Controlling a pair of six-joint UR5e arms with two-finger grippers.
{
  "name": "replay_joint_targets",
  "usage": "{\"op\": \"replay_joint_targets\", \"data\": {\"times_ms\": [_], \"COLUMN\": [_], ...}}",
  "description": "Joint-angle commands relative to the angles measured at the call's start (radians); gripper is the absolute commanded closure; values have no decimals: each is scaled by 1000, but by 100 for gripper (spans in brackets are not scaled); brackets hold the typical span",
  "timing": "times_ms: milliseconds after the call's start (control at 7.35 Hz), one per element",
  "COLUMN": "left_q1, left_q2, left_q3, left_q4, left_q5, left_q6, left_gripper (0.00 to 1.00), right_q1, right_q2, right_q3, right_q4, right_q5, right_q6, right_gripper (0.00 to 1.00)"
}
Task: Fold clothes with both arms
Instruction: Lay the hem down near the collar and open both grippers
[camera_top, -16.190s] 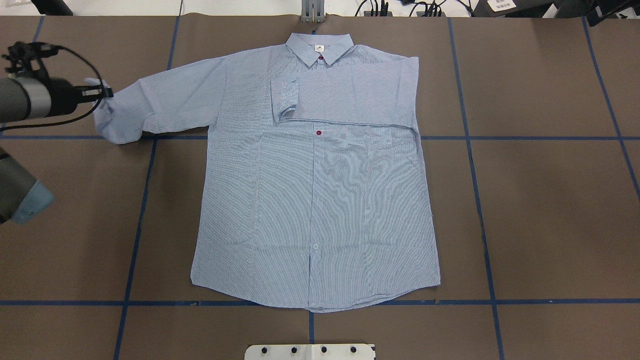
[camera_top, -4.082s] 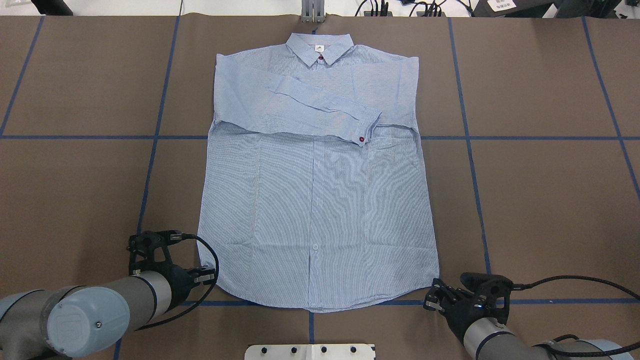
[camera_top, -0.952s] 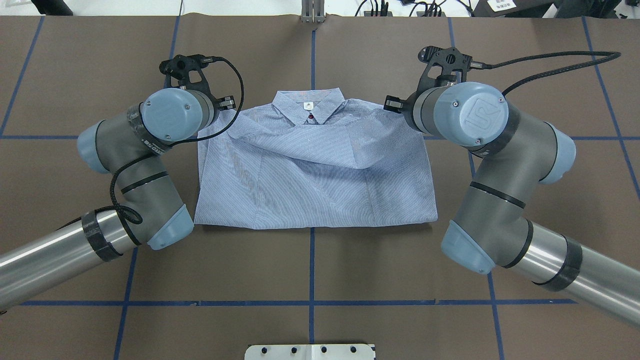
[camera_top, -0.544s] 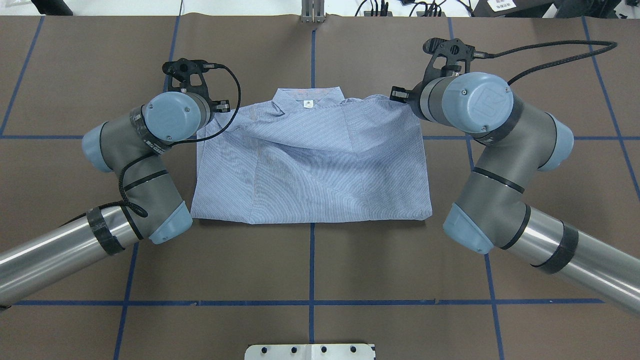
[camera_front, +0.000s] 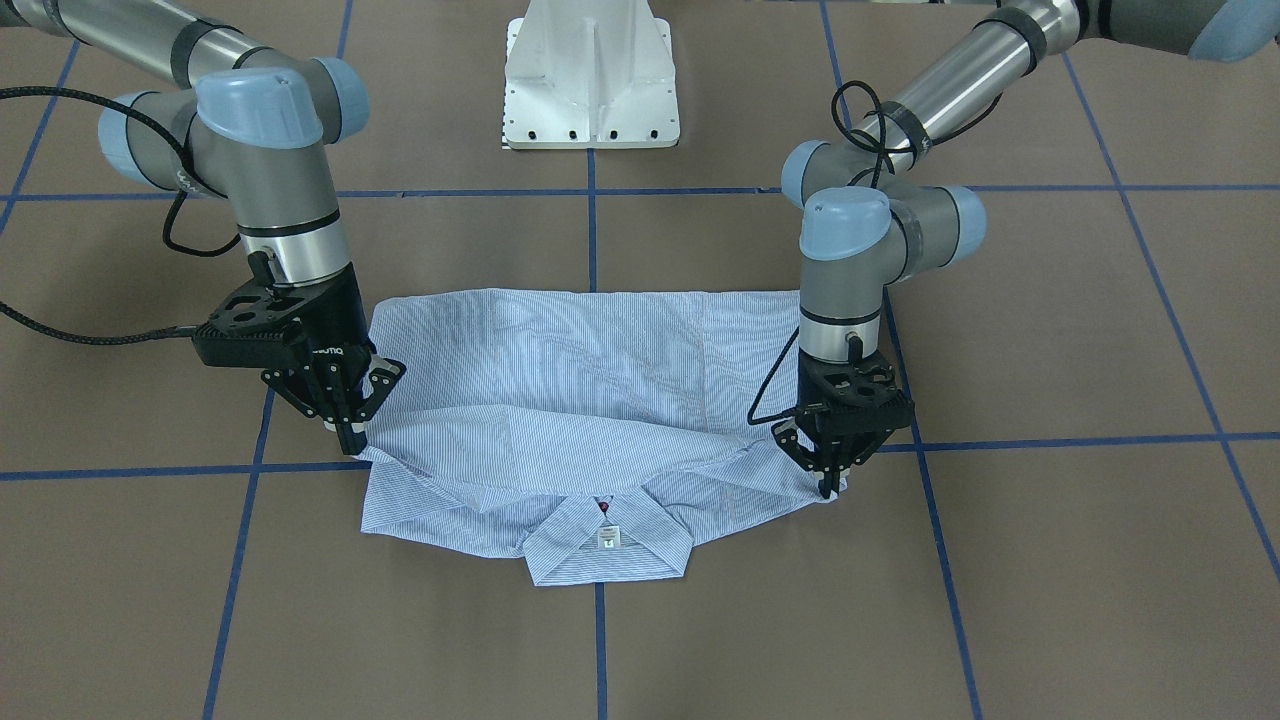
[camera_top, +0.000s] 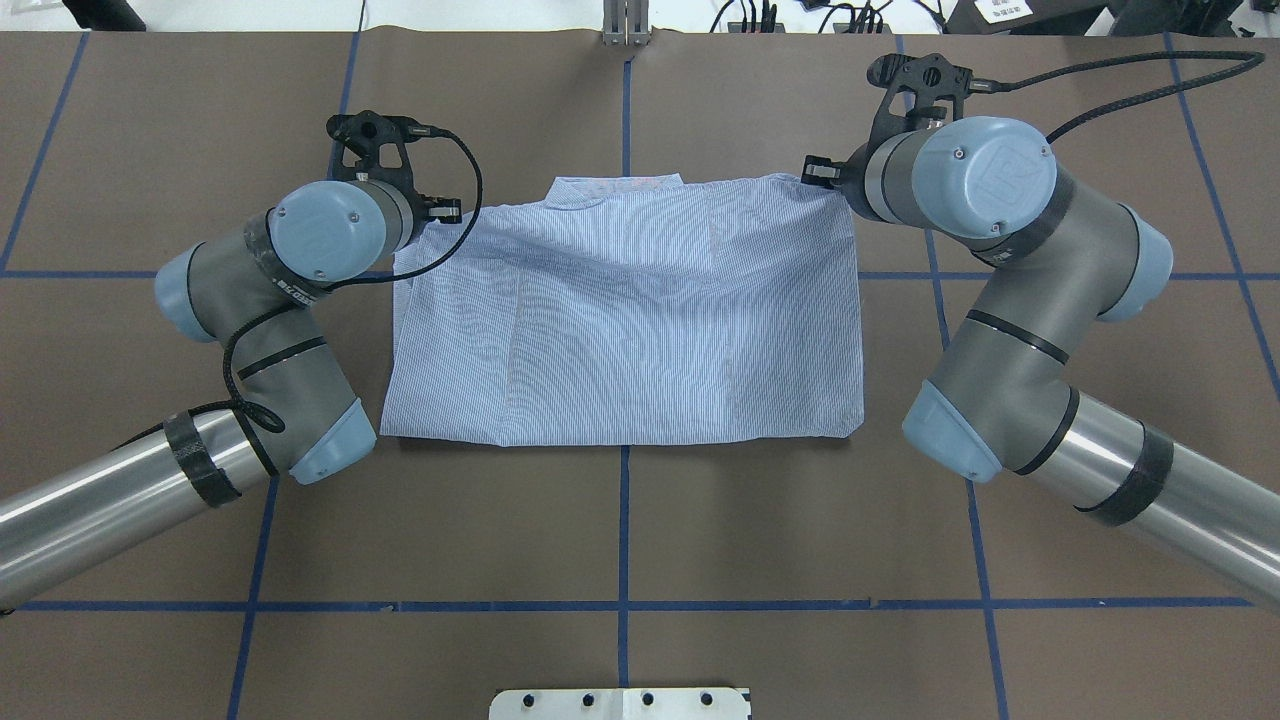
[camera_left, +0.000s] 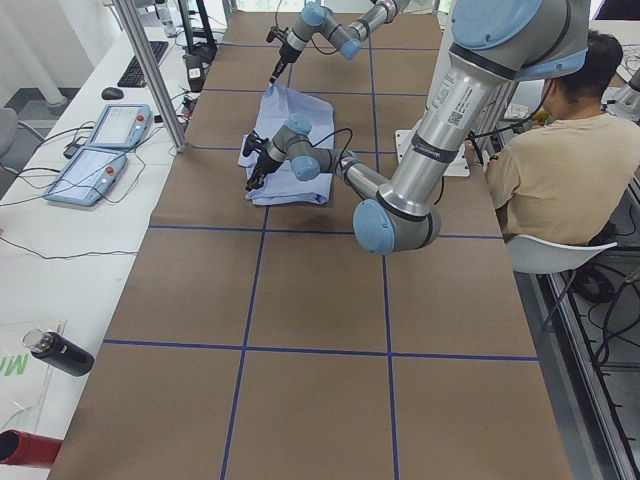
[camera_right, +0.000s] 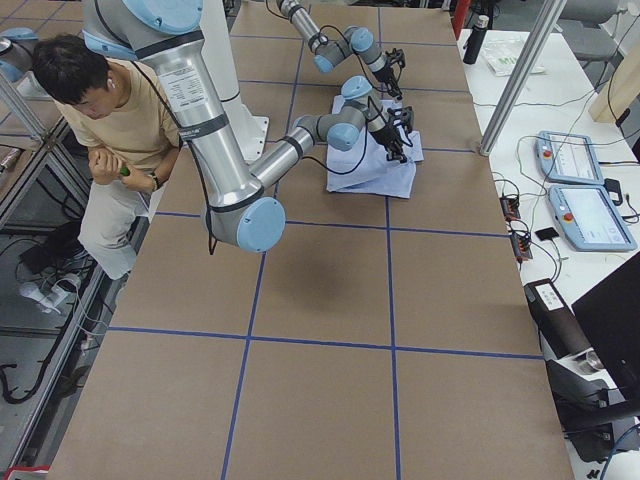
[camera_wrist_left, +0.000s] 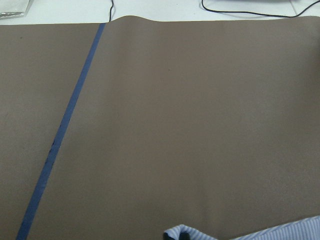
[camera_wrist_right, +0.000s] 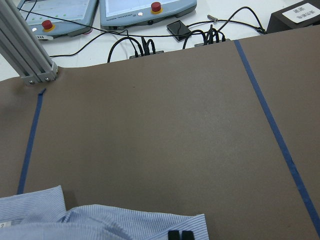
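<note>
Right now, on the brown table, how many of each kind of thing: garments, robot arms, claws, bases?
light blue-and-white pinstriped button-up shirt: 1
grey metal robot arms with light blue joint caps, left and right: 2
black two-finger claws, left and right, the right pinching the shirt, the left opening to let it go: 2
white pedestal base: 1
Total: 6

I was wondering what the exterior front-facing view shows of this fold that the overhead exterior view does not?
Only the front-facing view shows the left gripper letting go of one corner of the shirt's upper layer and the right gripper pinching the other. It also shows the collar with its label and red button. Only the overhead view shows the cables and metal post beyond the table's far edge; there the wrists hide the fingers. Both show the shirt folded in half, with a gripper at each far corner.
</note>
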Motion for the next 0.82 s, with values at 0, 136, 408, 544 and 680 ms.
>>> {"op": "replay_joint_targets", "data": {"times_ms": [0, 136, 408, 544, 680], "left_q1": [-15, -10, -7, 0, 4], "left_q2": [8, 6, 5, 53, 152], "left_q3": [-50, -51, -85, -171, -270], "left_q4": [-74, -112, -125, -113, -114], "left_q5": [-160, -169, -175, -220, -268], "left_q6": [14, 10, 8, 4, -30], "left_gripper": [0, 0, 0, 0, 0], "right_q1": [-1, -2, -4, -7, -13], "right_q2": [7, 7, 8, 10, 10], "right_q3": [-3, -4, -6, -1, -1], "right_q4": [0, 0, 2, 2, 2], "right_q5": [3, 3, 9, 9, 8], "right_q6": [-2, -2, -2, 2, 4], "right_gripper": [0, 0, 0, 0, 0]}}
